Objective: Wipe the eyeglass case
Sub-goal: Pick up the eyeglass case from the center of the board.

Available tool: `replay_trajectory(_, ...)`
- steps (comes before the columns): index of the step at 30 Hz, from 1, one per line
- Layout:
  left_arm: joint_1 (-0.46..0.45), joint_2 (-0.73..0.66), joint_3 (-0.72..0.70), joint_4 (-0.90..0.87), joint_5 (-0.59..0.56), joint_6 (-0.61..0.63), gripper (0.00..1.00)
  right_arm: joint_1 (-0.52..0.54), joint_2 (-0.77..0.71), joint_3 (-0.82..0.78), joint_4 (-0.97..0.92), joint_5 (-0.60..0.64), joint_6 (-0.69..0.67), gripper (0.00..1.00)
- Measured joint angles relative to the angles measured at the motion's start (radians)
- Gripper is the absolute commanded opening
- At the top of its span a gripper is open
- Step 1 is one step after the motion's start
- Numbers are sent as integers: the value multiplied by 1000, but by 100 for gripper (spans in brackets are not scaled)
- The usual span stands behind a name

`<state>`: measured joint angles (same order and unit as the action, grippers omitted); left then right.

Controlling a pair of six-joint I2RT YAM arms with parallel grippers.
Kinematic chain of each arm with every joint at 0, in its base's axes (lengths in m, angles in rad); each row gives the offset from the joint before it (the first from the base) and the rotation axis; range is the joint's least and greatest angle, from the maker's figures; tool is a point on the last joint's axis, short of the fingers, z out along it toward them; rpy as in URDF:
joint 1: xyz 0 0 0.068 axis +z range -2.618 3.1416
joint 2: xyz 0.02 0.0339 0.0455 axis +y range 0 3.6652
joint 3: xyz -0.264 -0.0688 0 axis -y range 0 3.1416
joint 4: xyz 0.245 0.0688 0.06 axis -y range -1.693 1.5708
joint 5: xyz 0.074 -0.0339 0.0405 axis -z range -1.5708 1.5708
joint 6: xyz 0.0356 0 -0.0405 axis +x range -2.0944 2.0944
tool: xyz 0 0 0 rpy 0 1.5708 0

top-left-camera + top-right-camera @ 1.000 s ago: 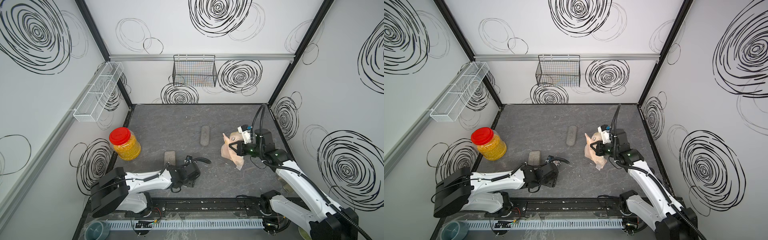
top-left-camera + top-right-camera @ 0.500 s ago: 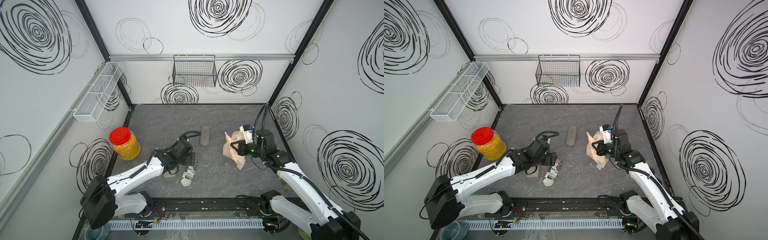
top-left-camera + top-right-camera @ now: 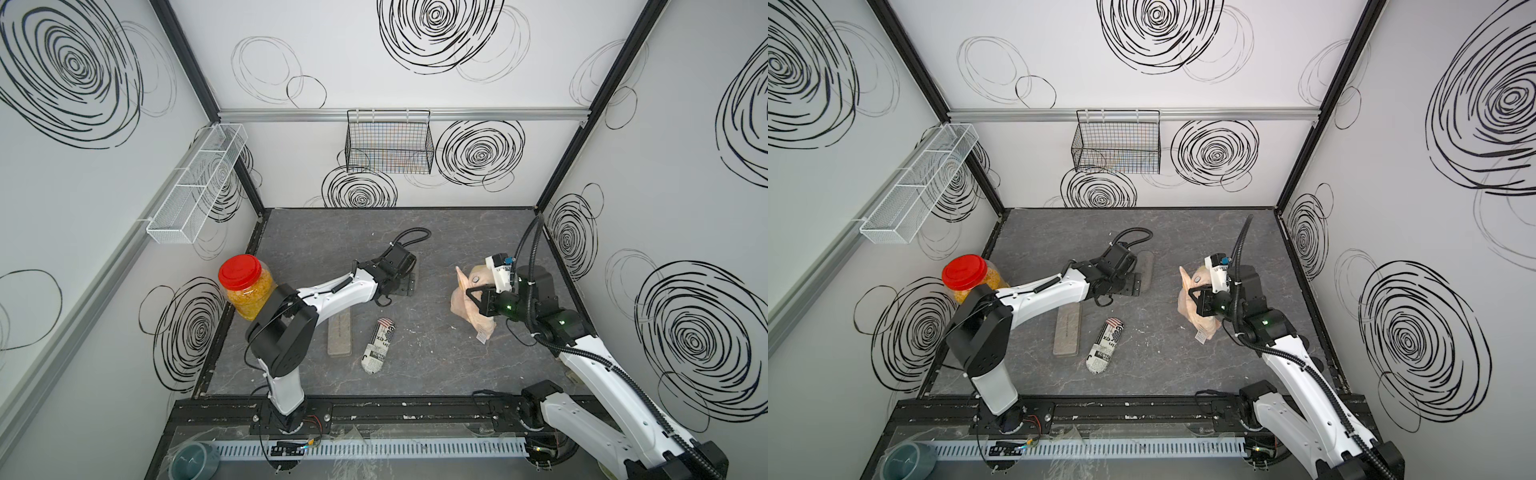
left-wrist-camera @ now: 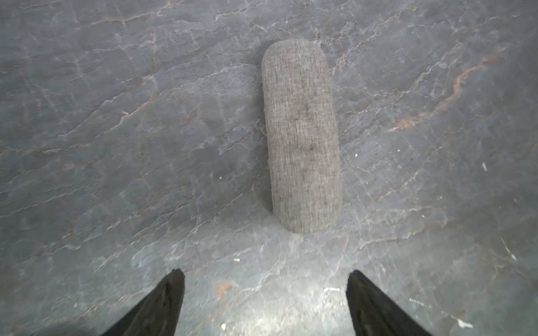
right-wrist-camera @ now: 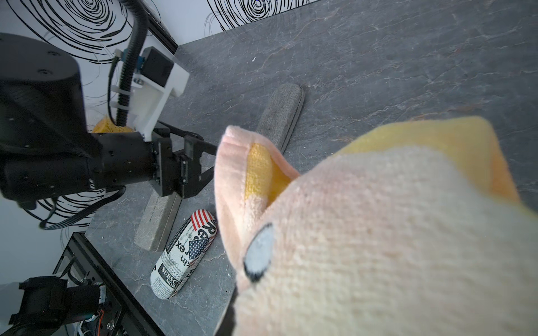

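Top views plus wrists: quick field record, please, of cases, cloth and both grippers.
left gripper: fingers open, empty, aimed at grey woven-fabric oblong case
right gripper: shut on peach-and-yellow terry cloth
cloth contact: touching no case
other cases: newsprint-pattern case, flat grey rectangular case, side by side
bystander: red-lidded jar, left edge

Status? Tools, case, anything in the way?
Left tool open, empty, just short of the grey fabric case. Right tool shut on the cloth, clear of all cases. Newsprint case and flat grey case lie loose nearby.
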<state>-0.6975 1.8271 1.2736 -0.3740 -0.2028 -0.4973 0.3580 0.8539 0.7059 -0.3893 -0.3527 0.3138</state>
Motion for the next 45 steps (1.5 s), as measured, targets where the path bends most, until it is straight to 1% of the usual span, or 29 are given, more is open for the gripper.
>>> replay_trajectory(4, -5, 93, 50, 32, -8, -1, 93, 4, 0, -5, -2, 3, 3, 1)
replay_trajectory(11, -10, 212, 142, 73, -14, 0, 94, 21, 0, -13, -4, 9, 8, 1)
replay_trajectory(17, -18, 286, 186, 84, -15, 2, 90, 33, -2, -13, -18, 21, 8, 1)
replay_trajectory(20, -25, 314, 206, 82, -23, 7, 87, 34, -3, -13, -26, 26, 8, 1)
replay_trajectory(23, -31, 334, 225, 80, -32, 16, 81, 35, -3, -13, -27, 32, 8, 1)
replay_trajectory(26, -36, 336, 227, 76, -45, 26, 73, 35, -3, -13, -27, 34, 8, 1)
replay_trajectory(31, -38, 334, 224, 67, -57, 39, 65, 35, -3, -13, -32, 47, 8, 0)
replay_trajectory(35, -40, 273, 142, 102, -34, 78, 61, 35, -3, -13, -45, 67, 8, 0)
replay_trajectory(38, -40, 178, 46, 117, 47, 132, 62, 34, -3, -13, -51, 83, 7, 0)
replay_trajectory(45, -46, -107, -170, 211, 285, 289, 64, 18, 12, 21, -79, 127, -2, 0)
